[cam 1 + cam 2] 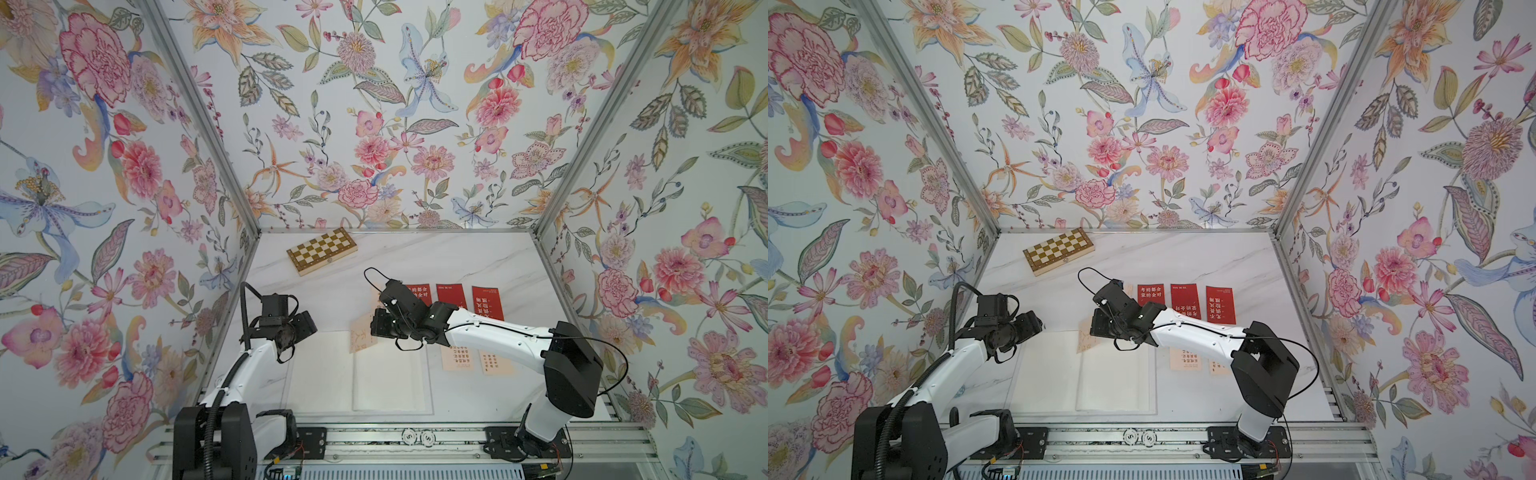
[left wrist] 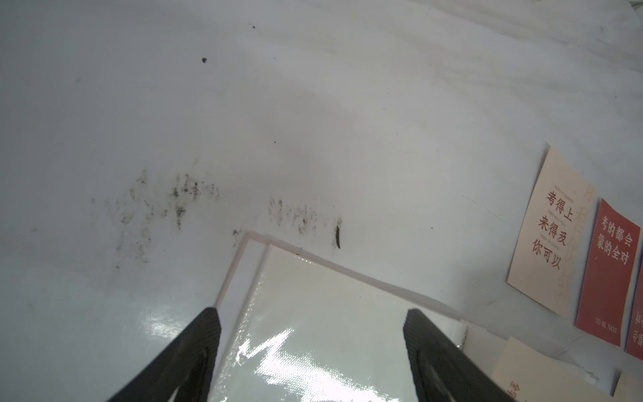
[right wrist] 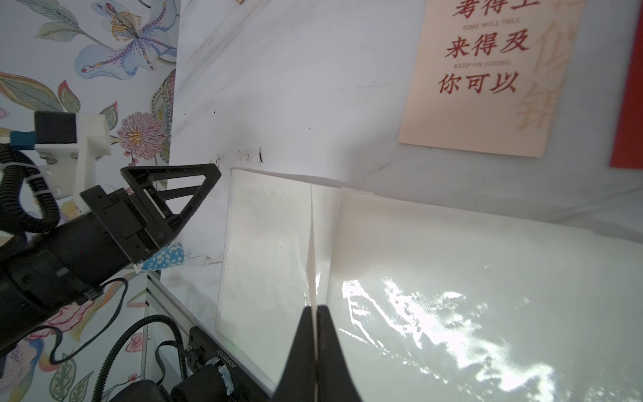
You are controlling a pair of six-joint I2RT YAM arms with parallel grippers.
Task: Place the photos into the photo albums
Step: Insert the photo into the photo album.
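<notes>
Album [image 1: 390,374] lies open flat on the white marble table [image 1: 478,257] between the two arms, glossy sleeve pages up, with glare on them in both wrist views. Right claw [image 3: 316,309] is clenched on one cream photo [image 1: 360,332], pinched edge-on between the tips, over the album's far edge near the fold. Cannot tell if the photo touches the page. Left claw [image 2: 311,313] is released, fingers [image 2: 201,334] wide apart with nothing between them, hovering over the album's far left corner. Just right of the album are a second cream photo [image 1: 455,359] and a third cream photo [image 1: 492,363], flat and side by side, their far ends hidden under the right arm. A fourth cream photo [image 2: 549,229] with red print lies flat beyond the album's far right corner. Next to it, going further right of the album, is a row of red photos [image 1: 451,297], three of them, white print, lying flat. The one closest to the fourth cream photo lies just short of touching it. Dark smudges [image 2: 177,202] mark the table just past the album's far left corner. Chessboard box [image 1: 322,250] sits closed, well beyond the album toward the back left, apart from everything else.
</notes>
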